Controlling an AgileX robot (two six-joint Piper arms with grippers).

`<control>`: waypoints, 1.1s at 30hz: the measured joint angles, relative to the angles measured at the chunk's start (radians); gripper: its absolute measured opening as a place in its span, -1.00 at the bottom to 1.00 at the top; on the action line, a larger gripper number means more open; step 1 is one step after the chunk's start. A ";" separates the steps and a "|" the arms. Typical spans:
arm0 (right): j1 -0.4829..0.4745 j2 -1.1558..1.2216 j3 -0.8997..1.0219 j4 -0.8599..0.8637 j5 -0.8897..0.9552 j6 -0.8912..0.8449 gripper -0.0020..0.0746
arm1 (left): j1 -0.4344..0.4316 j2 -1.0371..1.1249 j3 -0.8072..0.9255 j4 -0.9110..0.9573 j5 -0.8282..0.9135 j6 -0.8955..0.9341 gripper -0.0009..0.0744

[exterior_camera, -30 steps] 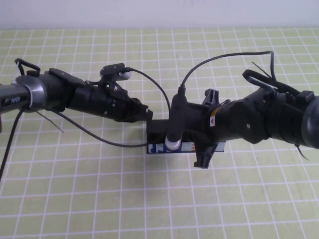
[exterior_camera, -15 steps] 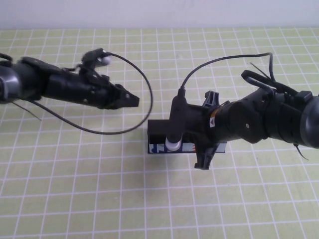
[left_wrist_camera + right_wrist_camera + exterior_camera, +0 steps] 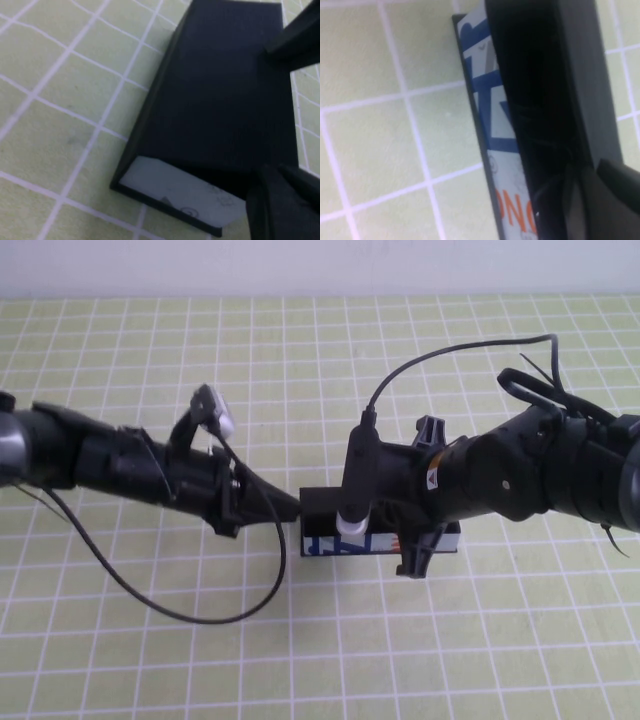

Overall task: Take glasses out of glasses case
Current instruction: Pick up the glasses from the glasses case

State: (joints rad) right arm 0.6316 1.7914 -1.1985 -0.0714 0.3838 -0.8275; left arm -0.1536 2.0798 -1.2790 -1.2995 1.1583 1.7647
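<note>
High view is showing the glasses case (image 3: 380, 537) lying mid-table, whether its lid is closed I cannot tell, glasses hidden. Left gripper (image 3: 285, 503) is touching its left end, right gripper (image 3: 415, 532) is straddling it; their openings I cannot tell. Next comes lifting the lid.

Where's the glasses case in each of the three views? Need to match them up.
High view: glasses case at table centre, under the right gripper, with the left gripper at its left end.
Left wrist view: case fills the middle, lid position unclear, one pale end face towards the camera.
Right wrist view: case runs down the frame, dark gap beside the strip.
Shared landmark in the high and right wrist views: the white front strip with blue and orange print.
</note>
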 joint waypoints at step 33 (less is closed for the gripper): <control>-0.004 -0.002 0.000 0.012 -0.048 0.001 -0.96 | -0.114 -0.156 0.064 0.155 0.015 0.050 -0.99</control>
State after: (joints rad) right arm 0.6278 1.7898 -1.1985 -0.0594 0.3354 -0.8265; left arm -0.2673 1.9234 -1.2147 -1.1446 1.1737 1.8148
